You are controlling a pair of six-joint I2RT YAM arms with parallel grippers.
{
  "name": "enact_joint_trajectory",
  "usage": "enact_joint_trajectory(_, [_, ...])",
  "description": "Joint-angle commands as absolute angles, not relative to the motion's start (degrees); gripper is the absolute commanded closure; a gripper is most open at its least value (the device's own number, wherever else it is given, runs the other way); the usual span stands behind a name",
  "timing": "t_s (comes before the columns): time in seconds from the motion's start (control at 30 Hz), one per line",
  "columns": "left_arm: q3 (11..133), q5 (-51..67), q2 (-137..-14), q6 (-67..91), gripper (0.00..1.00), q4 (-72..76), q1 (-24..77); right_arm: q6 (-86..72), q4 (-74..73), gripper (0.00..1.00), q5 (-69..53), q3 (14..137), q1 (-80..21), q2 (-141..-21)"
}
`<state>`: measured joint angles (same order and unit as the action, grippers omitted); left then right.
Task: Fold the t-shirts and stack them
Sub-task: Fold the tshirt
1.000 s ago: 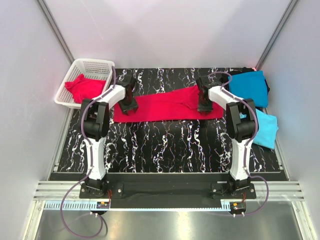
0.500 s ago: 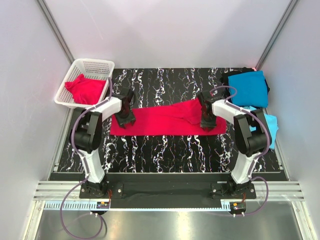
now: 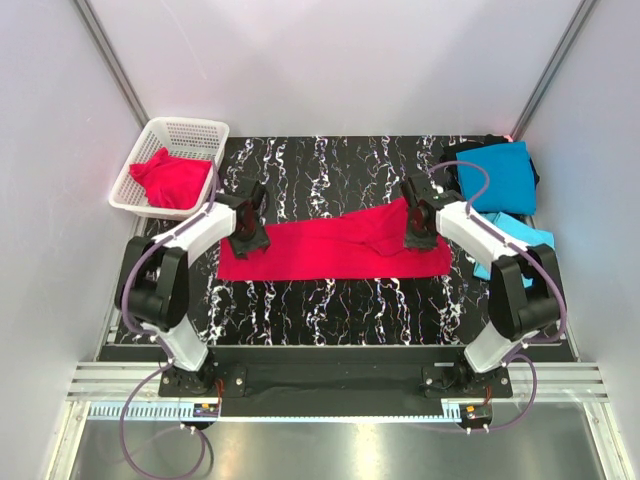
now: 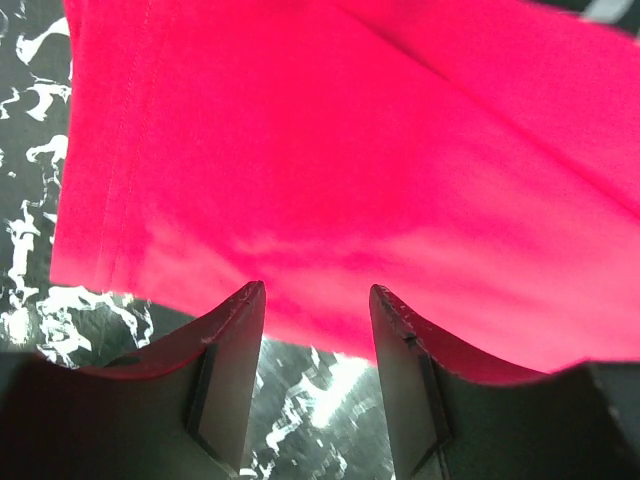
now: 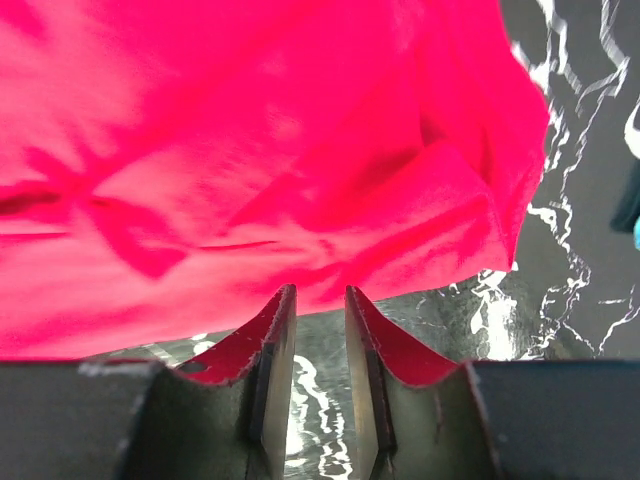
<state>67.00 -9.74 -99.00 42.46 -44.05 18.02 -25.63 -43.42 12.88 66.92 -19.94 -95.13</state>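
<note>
Across the middle of the black, white-veined marble-patterned table (image 3: 330,315) a bright crimson-red cloth t-shirt (image 3: 330,245) lies spread out wide, reaching from one arm to the other. The left gripper (image 3: 248,236) hangs over the shirt's left end and the right gripper (image 3: 418,230) over its right end.

In the left wrist view the jaws stand well apart. No cloth is between them, and bare table shows in the gap, with the shirt's near edge right at the fingertips (image 4: 245,300). In the right wrist view the jaws leave only a narrow gap – also with no cloth in it – and the rumpled red hem lies just past the tips. Neither view shows whether the tips press on the cloth.

At the far left corner stands a white plastic mesh basket (image 3: 190,122) with a second crimson-red shirt (image 3: 170,178) bundled inside. At the far right lies a folded teal-blue shirt (image 3: 497,175), and just in front of it a lighter sky-blue shirt (image 3: 530,232), partly hidden by the right arm.
</note>
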Motion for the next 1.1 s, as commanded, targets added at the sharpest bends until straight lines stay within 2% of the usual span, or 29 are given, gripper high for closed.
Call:
enact_joint_trajectory(0.0, [68.73, -10.02, -93.26, 41.75, 0.48, -44.03, 19.33, -26.02, -44.3, 0.66, 13.01, 70.4, -21.09, -91.32])
enact_joint_trajectory(0.2, [71.71, -5.55, -95.09, 39.03, 0.48, -43.51, 21.97, -23.82, -41.75, 0.68, 8.52, 70.4, -22.15, -93.33])
enact_joint_trajectory(0.37, [75.31, 6.75, -101.49, 36.21, 0.48, -35.96, 27.05, -26.53, -41.92, 0.7, 16.86, 71.1, -22.06, -92.29])
enact_joint_trajectory(0.5, [84.53, 11.24, -110.37, 37.88, 0.48, -34.19, 31.02, -30.14, -41.92, 0.71, 21.26, 71.37, -21.18, -90.79])
enact_joint_trajectory(0.63, [97.35, 12.92, -119.43, 39.9, 0.48, -33.84, 35.67, -30.67, -42.19, 0.71, 21.27, 70.84, -20.39, -90.79])
enact_joint_trajectory(0.77, [104.3, 15.19, -125.76, 42.18, 0.47, -33.66, 38.66, -30.85, -42.28, 0.7, 21.44, 68.91, -20.3, -90.09])
enact_joint_trajectory(0.9, [107.14, 19.15, -129.72, 43.41, 0.47, -31.38, 41.39, -30.76, -42.28, 0.71, 22.06, 66.98, -20.22, -89.3])
enact_joint_trajectory(1.07, [105.48, 21.36, -129.12, 45.96, 0.47, -27.78, 43.76, -30.67, -42.36, 0.71, 23.2, 65.39, -19.43, -88.07])
